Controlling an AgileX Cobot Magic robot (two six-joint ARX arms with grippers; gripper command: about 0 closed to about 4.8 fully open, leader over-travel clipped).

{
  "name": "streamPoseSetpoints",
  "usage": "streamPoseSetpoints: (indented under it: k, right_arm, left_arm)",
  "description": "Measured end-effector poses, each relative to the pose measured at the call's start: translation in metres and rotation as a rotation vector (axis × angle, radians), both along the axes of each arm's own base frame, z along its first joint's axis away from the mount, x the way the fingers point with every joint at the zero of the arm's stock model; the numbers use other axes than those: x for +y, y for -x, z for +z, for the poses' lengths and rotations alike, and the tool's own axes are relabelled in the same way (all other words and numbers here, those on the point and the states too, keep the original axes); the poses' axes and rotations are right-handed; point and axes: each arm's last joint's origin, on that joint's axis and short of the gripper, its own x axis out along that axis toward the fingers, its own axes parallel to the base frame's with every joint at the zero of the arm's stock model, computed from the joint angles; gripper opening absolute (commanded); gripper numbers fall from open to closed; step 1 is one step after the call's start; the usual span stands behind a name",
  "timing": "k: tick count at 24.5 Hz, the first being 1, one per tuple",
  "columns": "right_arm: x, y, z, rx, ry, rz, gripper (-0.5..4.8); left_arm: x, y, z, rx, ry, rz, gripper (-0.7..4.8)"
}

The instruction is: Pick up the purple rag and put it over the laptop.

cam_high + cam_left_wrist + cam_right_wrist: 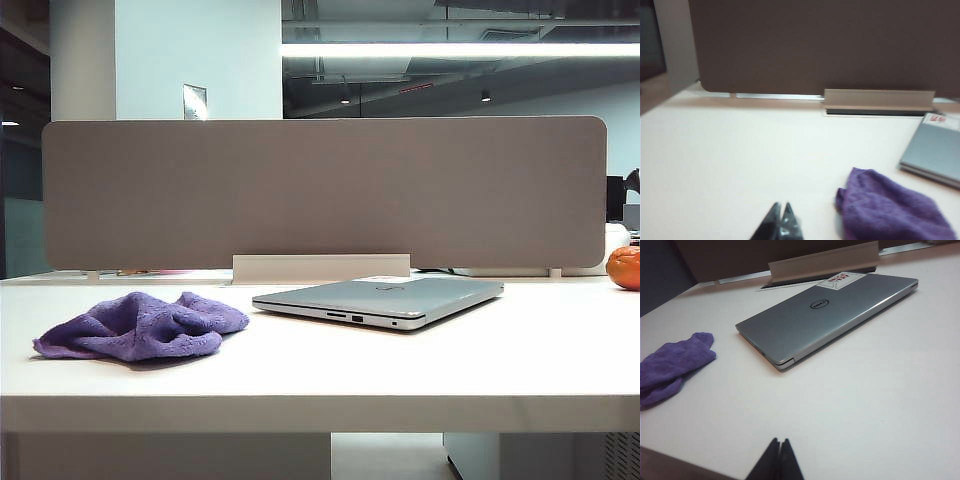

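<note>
You see the rag [143, 327] lying rumpled on the white table [320, 375], at about nine o'clock from the laptop [385, 298] in the exterior view, close beside it but not touching. The laptop lies shut and flat near the middle of the table, its port edge facing you, with a sticker [839, 278] on the lid's far corner and a small logo [819, 304] at its centre. Behind both stands a grey divider [323, 192], and an orange [624, 267] sits at the far three o'clock edge. Neither arm appears in the exterior view. Your left gripper [780, 220] hovers over bare table just beside the rag, fingertips pressed together, grasping nothing. Your right gripper [779, 456] hangs over bare table short of the laptop's near corner, likewise clenched and empty.
</note>
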Motion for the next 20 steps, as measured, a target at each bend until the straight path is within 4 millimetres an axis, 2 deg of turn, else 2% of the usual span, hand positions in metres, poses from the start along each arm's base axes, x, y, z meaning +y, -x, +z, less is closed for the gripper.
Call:
streamPoseSetpoints:
  k: [7, 14, 20]
  right_arm:
    - [0.0014, 0.0005, 0.0009, -0.008, -0.008, 0.053, 0.22]
    - [0.0016, 0.0006, 0.0009, -0.008, -0.009, 0.058, 0.22]
    - [0.0036, 0.0015, 0.0016, 0.003, -0.055, 0.129, 0.22]
  left_arm:
    - [-0.0023, -0.0002, -0.0060, 0.072, 0.134, -0.087, -0.06]
    - [-0.0046, 0.0003, -0.0081, 0.112, 0.208, -0.170, -0.06]
    - [-0.0079, 0.0020, -0.0077, 0.164, 0.259, -0.286, -0.06]
